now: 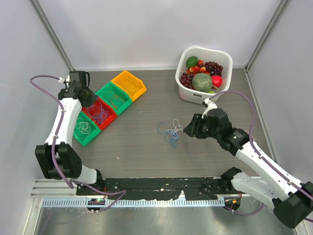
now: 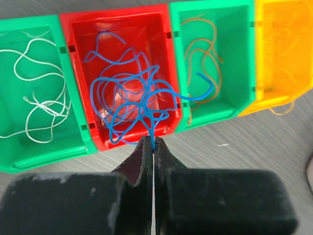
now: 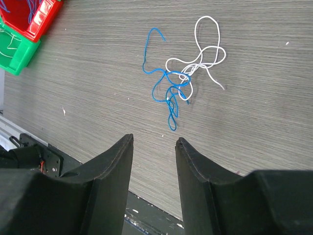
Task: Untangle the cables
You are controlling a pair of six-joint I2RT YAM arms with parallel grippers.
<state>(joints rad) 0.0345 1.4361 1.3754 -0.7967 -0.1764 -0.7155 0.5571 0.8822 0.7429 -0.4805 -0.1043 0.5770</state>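
L claw (image 2: 153, 142) pinches blue cable (image 2: 146, 116) over red bin (image 2: 112, 13); R claw (image 3: 154, 139) open, near blue+white cables (image 3: 182, 77) on table (image 3: 254, 122).

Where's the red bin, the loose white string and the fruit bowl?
red bin (image 2: 74, 83), left wrist view, upper middle
white string (image 3: 191, 70), right wrist view, middle
fruit bowl (image 1: 190, 94), top view, near wall

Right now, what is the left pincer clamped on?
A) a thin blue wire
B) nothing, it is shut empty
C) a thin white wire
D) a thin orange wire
A: the left pincer is shut on one end of a thin blue wire, whose loops spread across the red plastic bin.
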